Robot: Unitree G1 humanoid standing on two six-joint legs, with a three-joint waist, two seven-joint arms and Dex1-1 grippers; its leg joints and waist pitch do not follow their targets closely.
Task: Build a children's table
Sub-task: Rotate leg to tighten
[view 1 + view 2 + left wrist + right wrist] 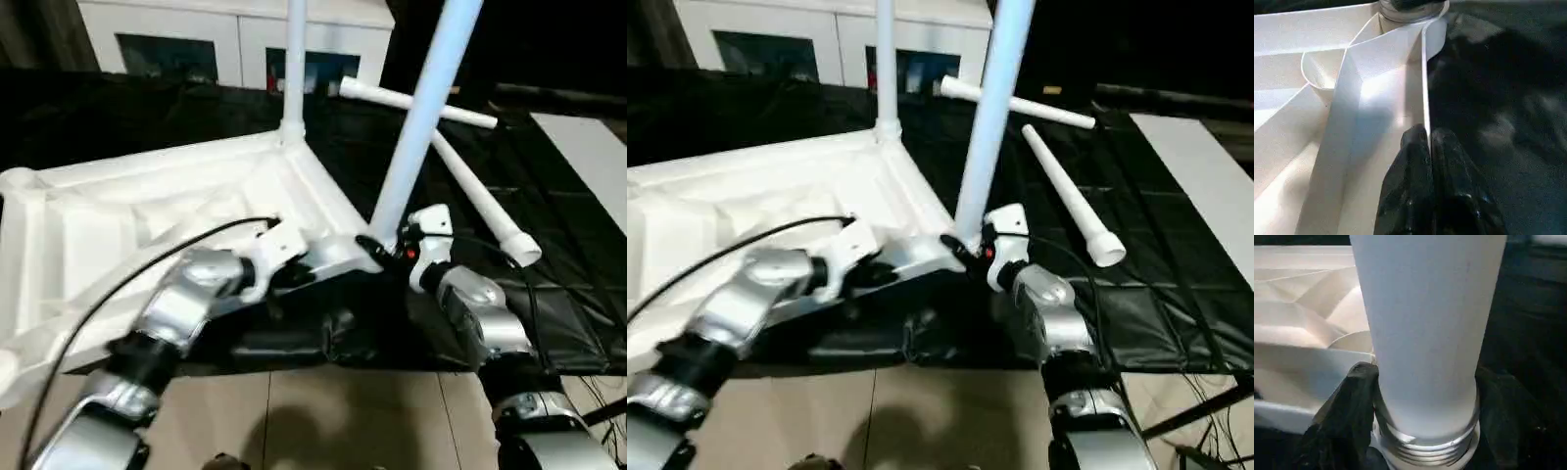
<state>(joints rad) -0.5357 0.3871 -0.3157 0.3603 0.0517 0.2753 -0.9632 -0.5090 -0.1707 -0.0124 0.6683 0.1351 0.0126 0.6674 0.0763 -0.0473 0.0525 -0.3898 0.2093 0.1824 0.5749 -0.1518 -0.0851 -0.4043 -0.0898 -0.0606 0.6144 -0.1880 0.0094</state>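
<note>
Right gripper (1425, 421) clamped round long white tapered plastic leg (423, 117); left gripper (1429, 147) pinching ribbed white plastic tabletop (147, 211) rim. Keep leg plumb over corner socket while seating.

floor (323, 411) — tan | black mat (558, 294) | white cabinet (235, 39) — dark glass doors

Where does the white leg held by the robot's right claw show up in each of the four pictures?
Left eye view: the held leg slants up right of centre.
Right eye view: it rises at centre.
Left wrist view: its threaded base sits in the corner socket.
Right wrist view: it stands between the right claw fingers.
Shared landmark: the tabletop.
</note>
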